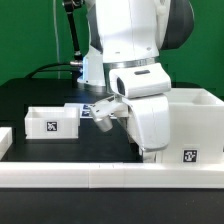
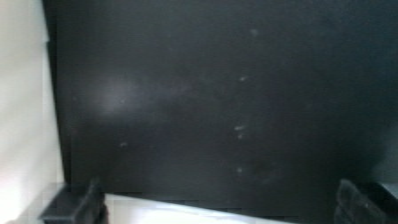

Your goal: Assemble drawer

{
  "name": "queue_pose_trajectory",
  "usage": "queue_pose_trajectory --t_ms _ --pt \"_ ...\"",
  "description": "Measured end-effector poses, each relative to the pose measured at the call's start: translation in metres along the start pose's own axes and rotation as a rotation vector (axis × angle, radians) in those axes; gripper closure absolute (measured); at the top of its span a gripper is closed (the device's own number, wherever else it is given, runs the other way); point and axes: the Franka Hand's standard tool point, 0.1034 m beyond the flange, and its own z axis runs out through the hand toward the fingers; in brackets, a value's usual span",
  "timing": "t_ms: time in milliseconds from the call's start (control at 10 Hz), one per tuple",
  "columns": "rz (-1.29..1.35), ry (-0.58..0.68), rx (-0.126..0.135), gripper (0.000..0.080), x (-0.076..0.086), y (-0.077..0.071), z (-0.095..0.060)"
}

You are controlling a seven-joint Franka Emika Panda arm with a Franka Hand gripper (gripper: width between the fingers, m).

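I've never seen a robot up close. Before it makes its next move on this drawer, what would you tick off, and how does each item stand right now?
1. End effector open: ok. The wrist view shows its fingers set wide apart.
2. What lies between the fingers: cannot tell. A white edge shows there, but not what it belongs to.
3. Small tray upright, open side up: ok.
4. Housing fully in sight: not ok. The arm hides its side toward the exterior view's left.
5. Second tray located: cannot tell. Neither view shows it clearly.
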Motion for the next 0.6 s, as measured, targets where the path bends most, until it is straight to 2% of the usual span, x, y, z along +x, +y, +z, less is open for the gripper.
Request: queue_pose_trajectory --t_ms 400,500,600 --pt "0.052 0.001 0.002 0.015 0.007 0.0 0.002" --pt "0.039 -0.001 0.001 0.015 0.003 0.001 0.001" --pt "0.009 -0.009 -0.002 0.015 -0.012 0.001 -0.004"
